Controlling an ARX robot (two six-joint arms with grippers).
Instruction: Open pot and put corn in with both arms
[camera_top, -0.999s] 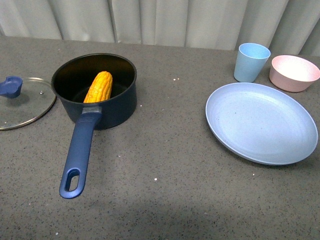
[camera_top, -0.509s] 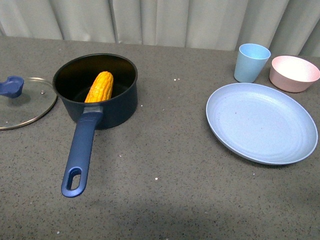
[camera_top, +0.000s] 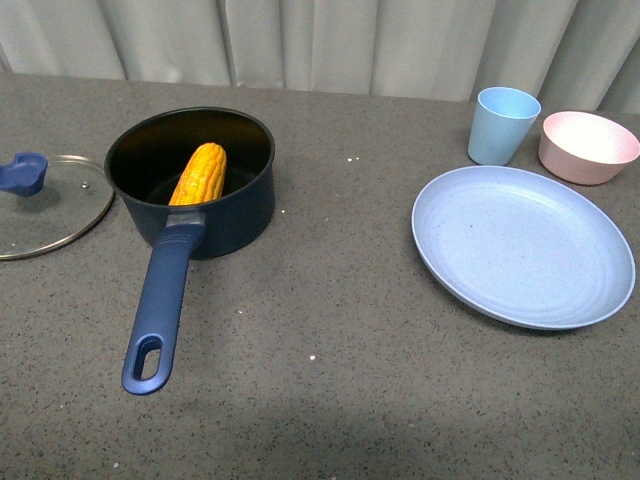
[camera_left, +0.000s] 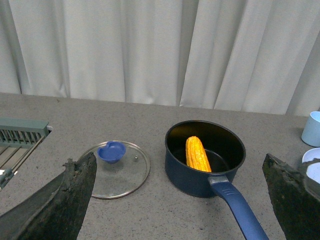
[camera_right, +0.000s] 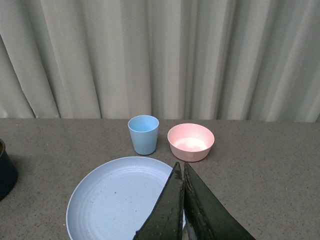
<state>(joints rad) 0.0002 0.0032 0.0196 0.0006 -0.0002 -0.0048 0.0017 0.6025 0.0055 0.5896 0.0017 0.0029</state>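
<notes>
The table (camera_top: 330, 300) carries everything, and by the look of it the job is about finished. Off to the right lies the plate (camera_top: 523, 245), bare, with a cup (camera_top: 504, 124) and a pink bowl (camera_top: 588, 146) behind it. To the left stands the pot (camera_top: 190, 180), uncovered, handle pointing towards the robot, and the corn (camera_top: 197, 174) lies inside it, leaning with its tip up against the rim just above the handle. The lid (camera_top: 45, 205) rests flat on the table just beside the pot, on its left, knob up.

Neither arm shows from the front. The left gripper (camera_left: 180, 200) hangs well back from the pot, jaws spread wide, nothing between them. The right gripper (camera_right: 182, 210) hovers on the robot's side of the plate, its fingers pressed together and holding nothing.

I'd say both steps are done: pot opened, corn in. All that's left is for the arms to pull clear and settle.
</notes>
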